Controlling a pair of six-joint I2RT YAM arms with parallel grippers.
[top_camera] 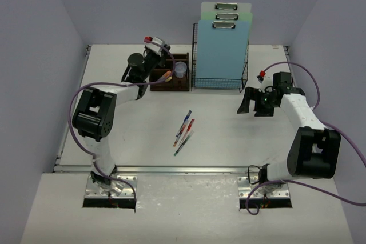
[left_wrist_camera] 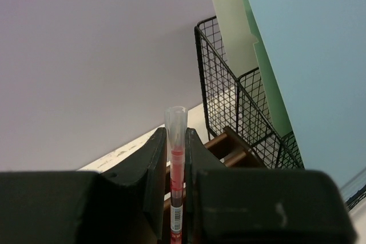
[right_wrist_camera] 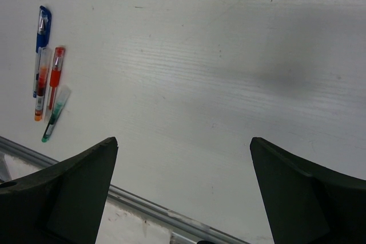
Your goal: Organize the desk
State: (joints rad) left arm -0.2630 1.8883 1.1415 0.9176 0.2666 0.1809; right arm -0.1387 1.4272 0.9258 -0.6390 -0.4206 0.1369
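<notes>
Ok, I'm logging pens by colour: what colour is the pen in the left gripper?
The pen is red, clear-capped; left wrist view shows it best.

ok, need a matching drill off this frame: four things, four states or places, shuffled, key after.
1. left tool
2. right tool
3. clipboards
4. loose pens

A. upright in the rack
B. lying on the desk, middle
C. shut on a red pen
D. open, over bare desk

Pairs: 1-C, 2-D, 3-A, 4-B
</notes>
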